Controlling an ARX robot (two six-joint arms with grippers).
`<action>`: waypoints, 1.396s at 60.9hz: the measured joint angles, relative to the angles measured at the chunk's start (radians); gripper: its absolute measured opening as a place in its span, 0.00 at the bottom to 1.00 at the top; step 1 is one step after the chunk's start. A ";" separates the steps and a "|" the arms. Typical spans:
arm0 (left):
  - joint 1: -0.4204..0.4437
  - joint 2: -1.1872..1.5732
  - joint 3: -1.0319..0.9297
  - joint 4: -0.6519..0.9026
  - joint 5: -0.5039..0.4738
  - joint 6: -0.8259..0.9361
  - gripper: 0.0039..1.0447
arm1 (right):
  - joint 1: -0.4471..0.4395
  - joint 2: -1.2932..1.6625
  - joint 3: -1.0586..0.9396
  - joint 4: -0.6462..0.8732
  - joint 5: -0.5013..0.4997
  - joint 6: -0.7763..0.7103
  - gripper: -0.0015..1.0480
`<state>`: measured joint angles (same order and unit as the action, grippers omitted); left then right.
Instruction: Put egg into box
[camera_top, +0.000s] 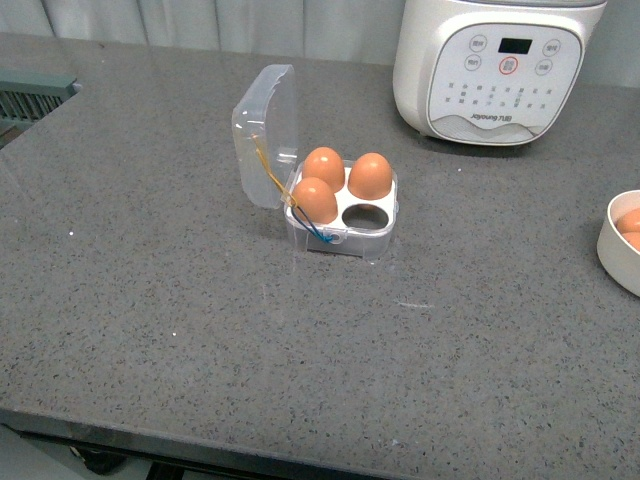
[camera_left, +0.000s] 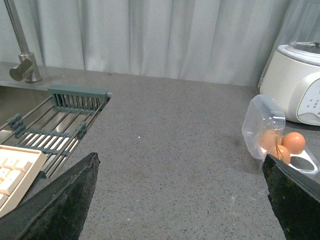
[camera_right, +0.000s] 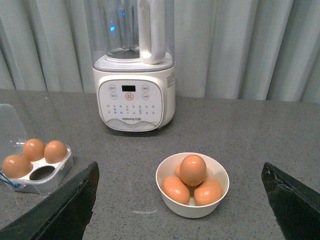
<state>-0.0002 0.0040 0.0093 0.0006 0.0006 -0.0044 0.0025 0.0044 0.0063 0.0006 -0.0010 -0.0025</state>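
Box (camera_top: 340, 240) lid up — front-right cell (camera_top: 366, 213) vacant; left claw (camera_left: 180, 157), right claw (camera_right: 180, 165) both spread wide.

Counter: you have a grey speckled stone countertop (camera_top: 180, 300) under everything.
Box: the small clear-plastic four-cell egg box (camera_top: 340, 238) sits near the middle, with its hinged clear lid (camera_top: 265, 130) upright on its left.
Cells: three orange-brown eggs (camera_top: 324, 167) fill both rear cells and the front-left one; the front-right cell (camera_top: 366, 213) is bare.
Blender: the big white plastic blender (camera_top: 497, 70) stands behind and to the right of the box.
Bowl: the round white bowl (camera_right: 192, 212) sits at your far right, in front of the blender, holding a heap of orange-brown eggs (camera_right: 192, 170).
Rack: the grey-green slatted sink rack (camera_top: 35, 95) lies far left, at the rear.
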 joint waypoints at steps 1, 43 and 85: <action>0.000 0.000 0.000 0.000 0.000 0.000 0.94 | 0.000 0.000 0.000 0.000 0.000 0.000 0.91; 0.000 0.000 0.000 0.000 0.000 0.000 0.94 | 0.000 0.000 0.000 0.000 0.000 0.000 0.91; 0.000 -0.001 0.000 0.000 -0.001 0.000 0.94 | -0.296 0.880 0.228 0.288 -0.290 -0.146 0.91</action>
<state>-0.0002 0.0032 0.0093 0.0006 -0.0002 -0.0044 -0.2935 0.8845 0.2340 0.2886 -0.2909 -0.1490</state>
